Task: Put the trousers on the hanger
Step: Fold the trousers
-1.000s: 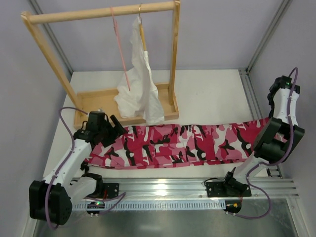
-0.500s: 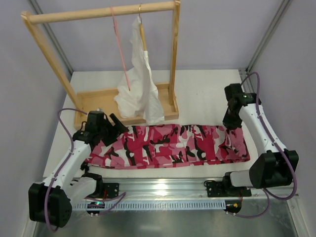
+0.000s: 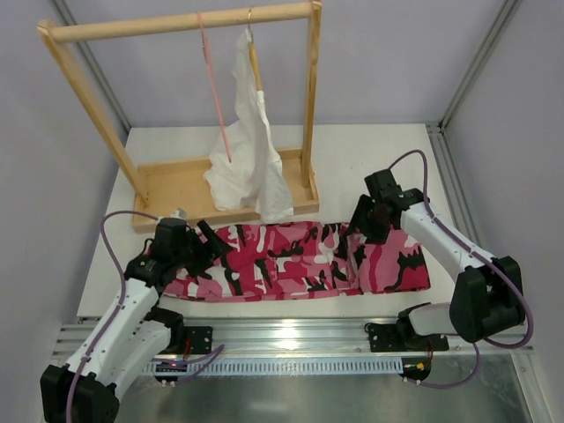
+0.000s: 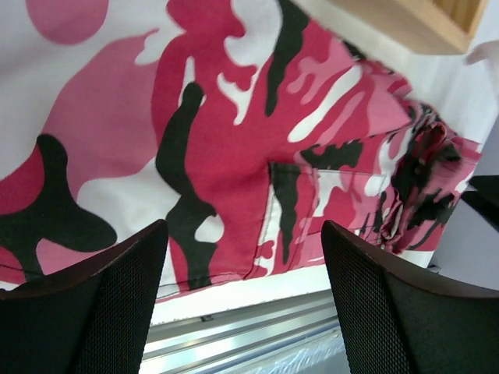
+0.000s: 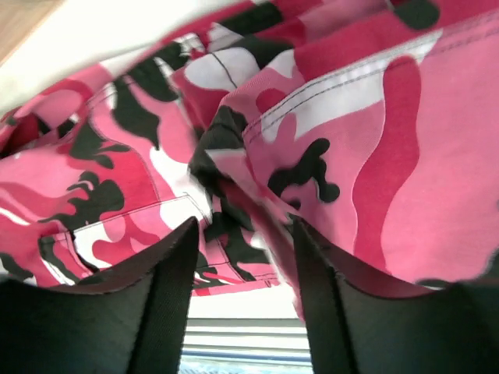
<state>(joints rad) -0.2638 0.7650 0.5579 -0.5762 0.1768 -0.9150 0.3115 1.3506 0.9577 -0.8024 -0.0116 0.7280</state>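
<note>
Trousers (image 3: pixel 291 260) folded near the rack (image 3: pixel 167 185); left gripper (image 4: pixel 245 234) wide open, right gripper (image 5: pixel 245 230) half open, both empty. I'd flatten my fold first.

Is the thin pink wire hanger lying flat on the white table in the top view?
No, the thin pink wire hanger hangs from the wooden rack's top rail, left of the plain white garment.

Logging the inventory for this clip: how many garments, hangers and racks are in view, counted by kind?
Garments: 2 (camouflage trousers, white garment)
Hangers: 2 (pink wire hanger, wooden hanger)
Racks: 1 (wooden rack)
Total: 5
</note>
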